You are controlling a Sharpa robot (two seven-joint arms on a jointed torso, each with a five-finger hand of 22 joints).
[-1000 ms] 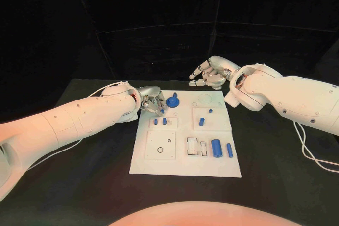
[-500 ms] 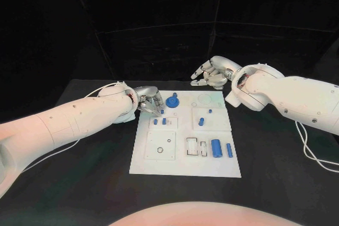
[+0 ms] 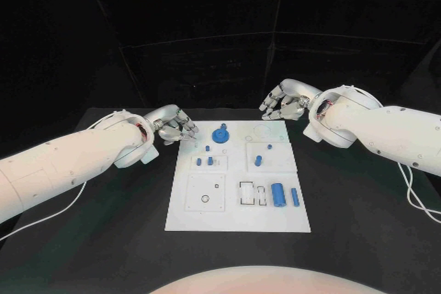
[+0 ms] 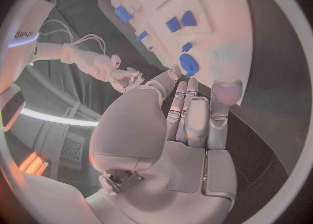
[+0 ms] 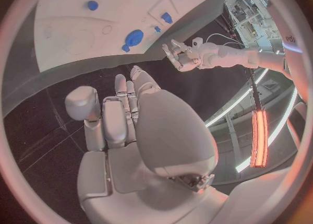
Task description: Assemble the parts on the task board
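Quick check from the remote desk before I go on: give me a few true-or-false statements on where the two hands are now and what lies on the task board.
1. The left hand holds a blue part. False: its fingers are apart and hold nothing.
2. The right hand is off the task board, beyond its far right corner. True.
3. A round blue part sits near the board's far edge. True.
4. The large blue cylinder lies on the black table, off the board. False: it lies on the board, in its near right part.
5. The left hand is over the middle of the board. False: it is at the far left corner, beside the board's edge.
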